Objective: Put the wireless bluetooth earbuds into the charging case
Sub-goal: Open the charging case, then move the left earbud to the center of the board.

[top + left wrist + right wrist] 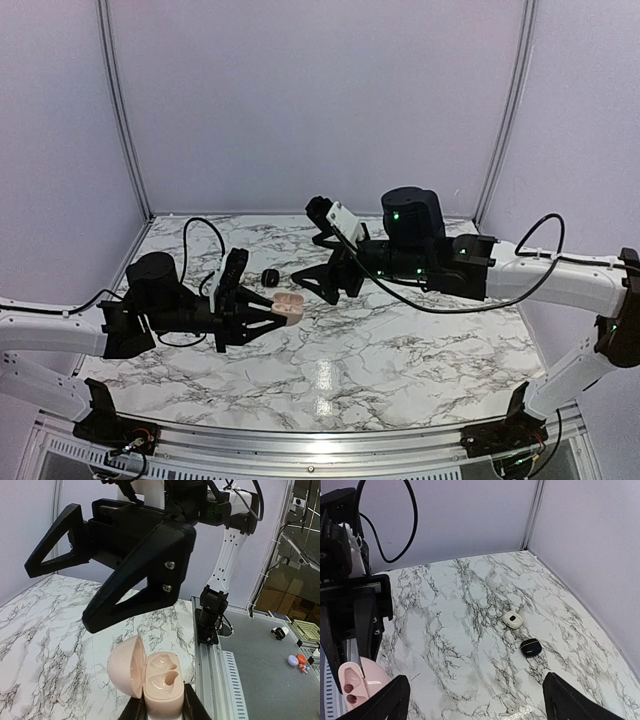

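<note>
My left gripper [272, 312] [162, 709] is shut on an open pink charging case [161, 682], lid swung to the left, both sockets empty. The case also shows in the top view [289, 305] and at the lower left of the right wrist view [356, 681]. My right gripper [330, 287] [475, 707] hangs open and empty just above and beyond the pink case; its black fingers [145, 565] fill the left wrist view. One small white earbud [507, 712] lies on the marble between the right fingers. No other earbuds show.
A closed white case [512, 619] and a closed black case [530, 648] [270, 277] lie on the marble table [400, 350]. Purple walls close the back and sides. The table's metal rail [215, 680] runs past the pink case.
</note>
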You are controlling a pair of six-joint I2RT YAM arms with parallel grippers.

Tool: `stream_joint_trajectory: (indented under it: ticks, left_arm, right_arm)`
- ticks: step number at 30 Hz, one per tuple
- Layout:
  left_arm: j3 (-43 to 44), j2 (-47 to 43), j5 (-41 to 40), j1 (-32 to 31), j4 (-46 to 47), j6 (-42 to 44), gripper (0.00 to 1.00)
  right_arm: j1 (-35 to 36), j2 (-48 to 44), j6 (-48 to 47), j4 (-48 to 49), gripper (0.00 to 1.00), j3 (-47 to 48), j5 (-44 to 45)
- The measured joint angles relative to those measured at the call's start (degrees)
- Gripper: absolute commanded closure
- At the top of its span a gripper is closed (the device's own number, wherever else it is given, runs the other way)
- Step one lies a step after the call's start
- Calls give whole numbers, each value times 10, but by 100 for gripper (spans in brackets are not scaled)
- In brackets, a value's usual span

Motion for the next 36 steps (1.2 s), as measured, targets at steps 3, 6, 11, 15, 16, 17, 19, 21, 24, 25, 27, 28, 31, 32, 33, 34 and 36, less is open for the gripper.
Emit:
stream_joint_trajectory:
  ticks: [3,6,11,15,16,17,19,21,24,25,27,28,31,32,33,34,36]
  left_arm:
    - [-1,0,5,-2,0,3,100]
    - [-3,-1,6,-2,0,5,100]
    - [-8,-1,1,-2,1,5,100]
    - [-12,-1,-6,-2,1,5,100]
    - [-12,-1,-7,-2,1,4,100]
    - [-12,-1,-8,-2,2,4,100]
    - [-12,-1,-13,-1,1,4,100]
    - [-12,-1,-18,-1,1,4,100]
    - [-12,-1,-23,0,2,4,100]
    - [-12,-1,-25,0,2,3,100]
    - [-12,-1,-28,0,2,3,100]
    - [-12,-1,-30,0,1,3,100]
    - [-13,-3,-35,0,2,1,100]
    - [-15,-4,-36,0,2,1,100]
    - [-16,-5,-37,0,2,1,100]
    - [-16,-5,-38,0,2,1,100]
    - [-17,-6,-38,1,2,0,100]
  right_arm:
    - [-2,3,1,0,8,0,6]
    - [-3,4,1,1,8,0,5]
    - [-20,2,2,3,9,0,-22]
    - [-94,-3,17,18,10,-2,-62]
    - [-117,-2,24,23,12,-2,-71]
    - [-144,0,31,28,13,-3,-81]
    - [-192,14,52,38,16,-3,-96]
    - [-225,41,70,45,17,-2,-103]
    - [-261,105,99,46,19,-1,-104]
    - [-271,129,107,44,20,0,-103]
    - [-286,172,121,41,24,2,-102]
    - [-294,194,128,37,25,6,-101]
    - [-314,253,139,16,26,32,-90]
    - [-318,271,141,10,26,45,-86]
    - [-321,285,140,3,26,59,-79]
    - [-323,302,140,-3,27,77,-73]
    - [-325,332,141,-13,27,112,-62]
